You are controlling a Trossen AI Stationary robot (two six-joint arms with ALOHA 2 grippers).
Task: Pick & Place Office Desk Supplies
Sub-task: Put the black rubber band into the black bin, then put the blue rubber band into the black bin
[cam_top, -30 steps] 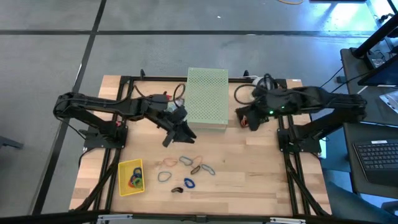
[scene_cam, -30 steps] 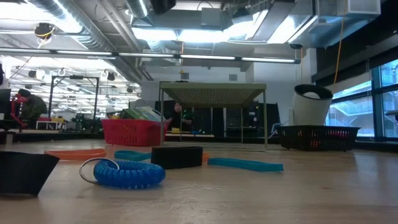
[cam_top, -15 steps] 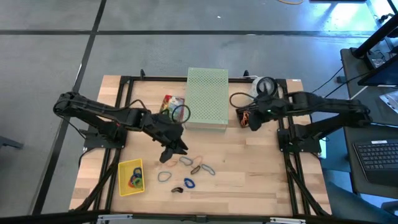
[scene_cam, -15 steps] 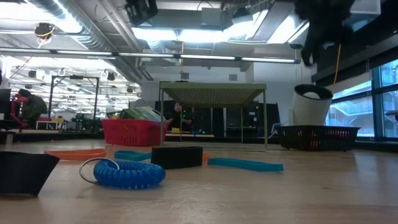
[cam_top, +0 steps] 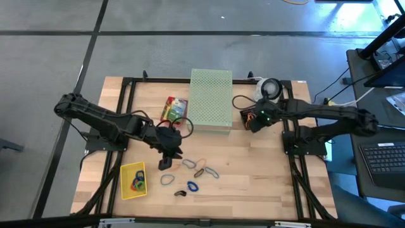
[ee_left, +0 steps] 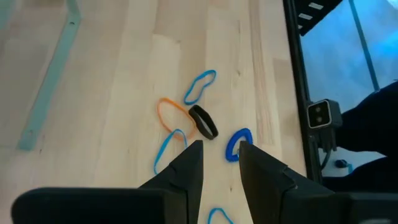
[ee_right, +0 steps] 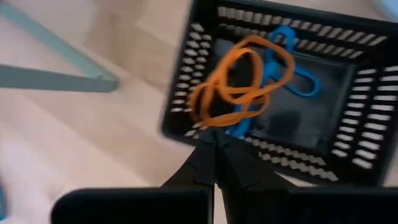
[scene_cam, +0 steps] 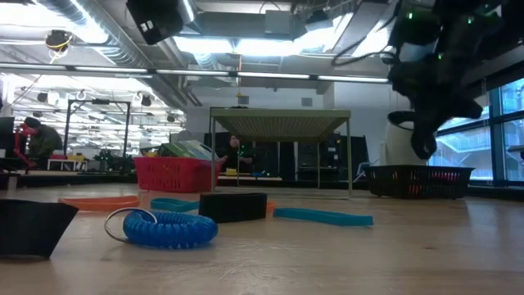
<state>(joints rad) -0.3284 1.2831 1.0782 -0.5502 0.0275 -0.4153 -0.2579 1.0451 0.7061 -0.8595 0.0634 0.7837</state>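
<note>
Loose rubber bands [cam_top: 193, 170] in blue, orange and green lie on the wooden table with a black clip [ee_left: 203, 122] and a blue coil [ee_left: 237, 144]. My left gripper [ee_left: 221, 158] hovers open just above and to the left of them, nothing between its fingers. A yellow box [cam_top: 133, 180] near the front left holds more bands. A yellow-and-green card box [cam_top: 174, 109] lies beside the pale green perforated box [cam_top: 211, 101]. My right gripper [ee_right: 214, 142] is shut over a black perforated basket [ee_right: 348, 130], which holds blue bands [ee_right: 292, 68]. My right gripper has nothing pinched between the two shut fingers. The fingers slant steeply down from above. Orange rubber bands lie beyond the tips, slack, inside the basket.
The pale green perforated box stands at the table's far middle between the two arms. A round white-and-black object [cam_top: 271, 87] sits at the far right. Bare wood lies right of the bands, toward the near right corner [cam_top: 266, 183].
My left gripper has swung away from the perforated box toward the table's near edge and sunk, tipping downward over the loose bands; the card box it covered now shows. My right gripper has dropped steeply toward the black basket, staying shut.
</note>
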